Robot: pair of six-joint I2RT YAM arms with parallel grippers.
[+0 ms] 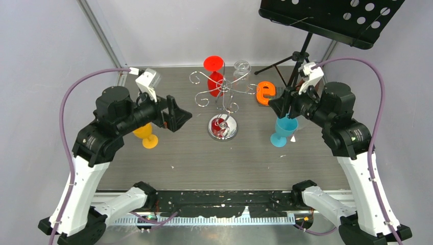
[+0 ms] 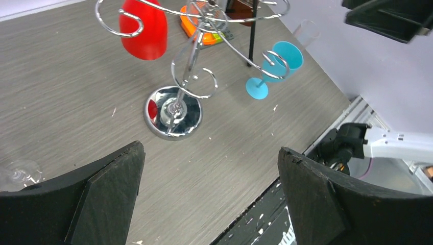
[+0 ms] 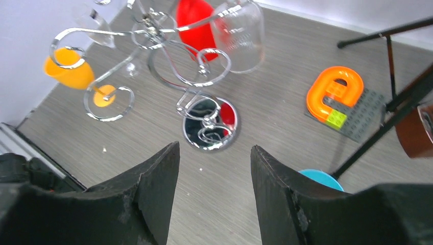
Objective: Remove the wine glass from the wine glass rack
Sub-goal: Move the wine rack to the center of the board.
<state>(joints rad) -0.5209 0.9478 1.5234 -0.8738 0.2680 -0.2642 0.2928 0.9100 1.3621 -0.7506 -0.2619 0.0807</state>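
Right gripper [image 3: 214,153]: jaws parted, empty, poised over the upright teal glass [image 1: 282,130], right of centre. Left gripper [image 2: 209,148]: wide open, empty. The wine glass rack [image 1: 223,127], frame centre, holds a red wine glass [image 1: 215,81] and a clear wine glass [image 1: 242,69]. Both hang inverted by the foot and are empty.
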